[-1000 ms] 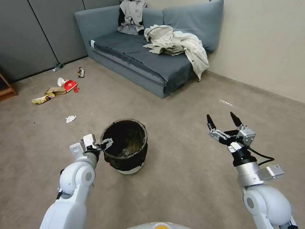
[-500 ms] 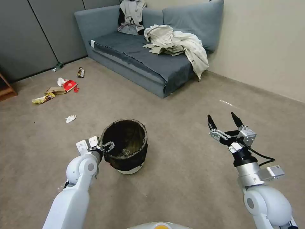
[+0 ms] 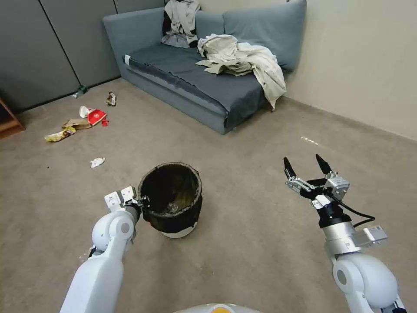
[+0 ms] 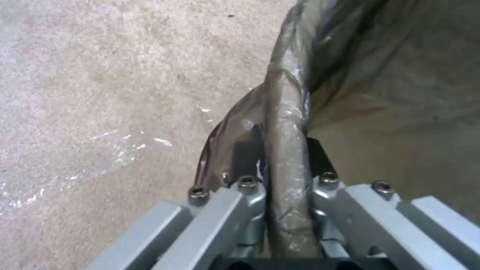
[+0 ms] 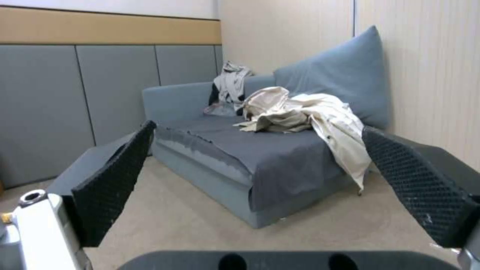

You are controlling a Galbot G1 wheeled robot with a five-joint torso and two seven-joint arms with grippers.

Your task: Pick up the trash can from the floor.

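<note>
The trash can (image 3: 173,200), a small round bin with a white base and a dark liner bag over its rim, stands on the beige carpet floor (image 3: 243,243) in front of me. My left gripper (image 3: 142,201) is at the can's left rim. In the left wrist view its fingers (image 4: 245,157) are shut on the bag-covered rim of the trash can (image 4: 287,123), one finger outside and one inside. My right gripper (image 3: 305,166) hangs open well to the can's right, holding nothing; its fingers (image 5: 112,180) point toward the sofa.
A grey-blue sofa (image 3: 195,82) with pale clothes (image 3: 243,58) stands at the back against the wall. Scattered litter (image 3: 87,118) and a crumpled tissue (image 3: 97,162) lie on the carpet at the far left. A wooden furniture corner (image 3: 8,124) shows at the left edge.
My left gripper dropped from above the can's left rim down onto it and shut on the rim. The right arm stayed put.
</note>
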